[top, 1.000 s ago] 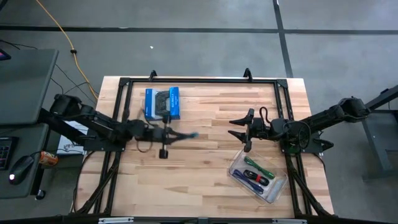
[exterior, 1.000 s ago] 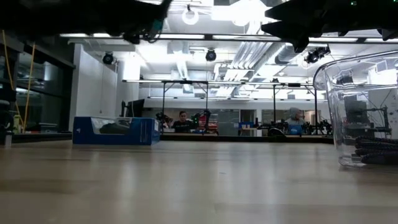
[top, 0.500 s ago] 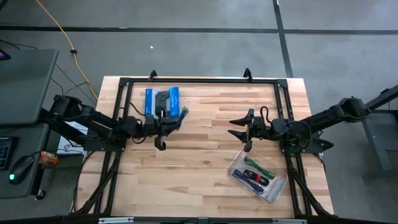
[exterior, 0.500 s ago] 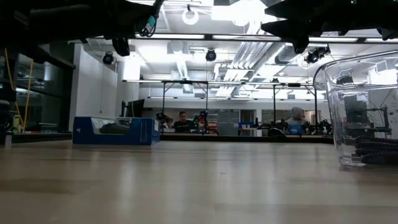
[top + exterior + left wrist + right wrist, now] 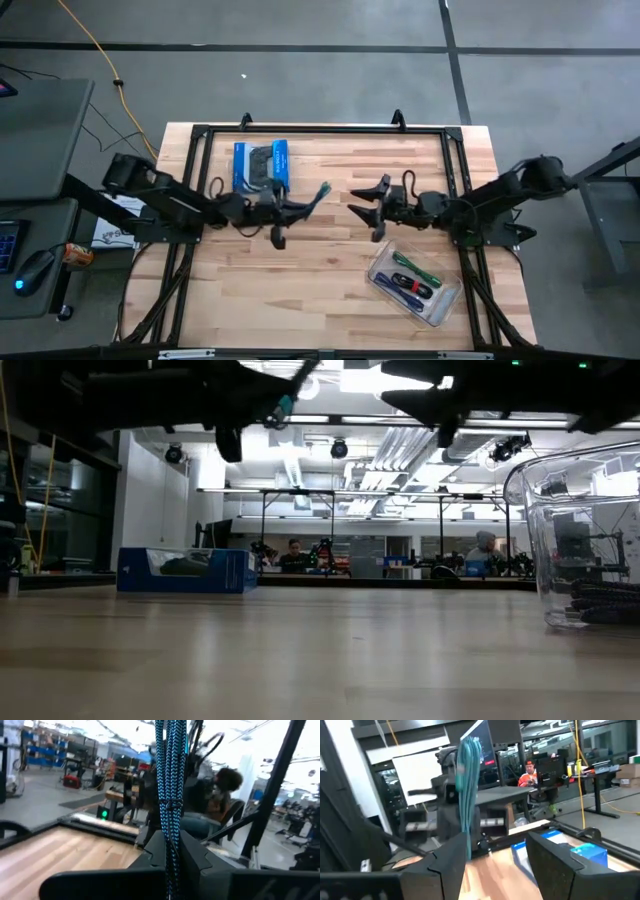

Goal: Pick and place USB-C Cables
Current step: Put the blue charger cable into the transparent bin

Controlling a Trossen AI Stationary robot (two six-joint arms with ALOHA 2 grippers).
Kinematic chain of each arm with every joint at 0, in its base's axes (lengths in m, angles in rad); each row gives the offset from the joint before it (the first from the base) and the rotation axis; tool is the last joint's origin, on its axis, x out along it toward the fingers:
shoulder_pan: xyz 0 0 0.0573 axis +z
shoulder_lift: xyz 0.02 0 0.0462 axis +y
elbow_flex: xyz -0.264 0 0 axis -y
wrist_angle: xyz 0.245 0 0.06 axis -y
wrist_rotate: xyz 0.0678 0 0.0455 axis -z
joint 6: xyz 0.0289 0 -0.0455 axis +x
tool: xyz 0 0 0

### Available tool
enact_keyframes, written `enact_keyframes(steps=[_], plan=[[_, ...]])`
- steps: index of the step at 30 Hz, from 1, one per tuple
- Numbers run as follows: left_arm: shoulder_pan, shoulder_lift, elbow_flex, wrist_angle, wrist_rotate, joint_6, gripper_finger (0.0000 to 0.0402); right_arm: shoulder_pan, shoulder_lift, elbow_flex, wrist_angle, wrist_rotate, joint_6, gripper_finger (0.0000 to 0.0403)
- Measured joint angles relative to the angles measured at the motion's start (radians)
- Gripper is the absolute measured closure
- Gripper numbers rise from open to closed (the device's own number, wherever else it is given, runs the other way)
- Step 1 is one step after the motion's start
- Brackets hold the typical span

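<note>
Above mid-tabletop, the left claw pinches the teal USB-C cable, its long axis pointing toward the wide-spread right claw just beside it.

The thin braided cable bundle shows a teal-and-black woven pattern, plain teal from the other wrist. A flat blue cardboard box picturing something dark, perhaps a gamepad, lies on the pale striped wooden counter. Green, red-and-black and seemingly purple bundles fill the clear plastic container.

Bare table between blue box and clear container.
</note>
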Motion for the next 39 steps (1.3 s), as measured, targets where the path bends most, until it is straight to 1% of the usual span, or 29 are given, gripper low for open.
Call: enact_keyframes(steps=[6,11,16,24,29,31,35,39], plan=[[-0.006,0.12,0.072,0.042,-0.017,-0.023,0.0401,-0.022,0.096,0.136,-0.028,-0.01,-0.037,0.0206],[-0.006,0.152,0.091,0.047,-0.067,-0.042,0.0401,-0.021,0.117,0.202,-0.127,-0.076,-0.031,0.0206],[-0.02,0.161,0.091,0.092,-0.067,-0.045,0.0401,-0.022,0.117,0.231,-0.195,-0.052,0.003,0.0206],[-0.059,0.16,0.129,0.093,-0.067,-0.02,0.0401,-0.021,0.123,0.233,-0.174,-0.056,0.034,0.0206],[-0.071,0.16,0.143,0.079,-0.067,-0.019,0.0401,-0.021,0.152,0.24,-0.143,-0.112,0.034,0.0206],[-0.071,0.16,0.143,0.079,-0.066,-0.019,0.0401,-0.021,0.171,0.259,-0.142,-0.136,0.033,0.0206],[-0.071,0.159,0.143,0.076,-0.073,-0.019,0.0401,-0.021,0.203,0.301,-0.142,-0.217,0.019,0.0206],[-0.071,0.159,0.143,0.075,-0.072,-0.019,0.0401,-0.021,0.22,0.334,-0.143,-0.25,0.006,0.0206]])
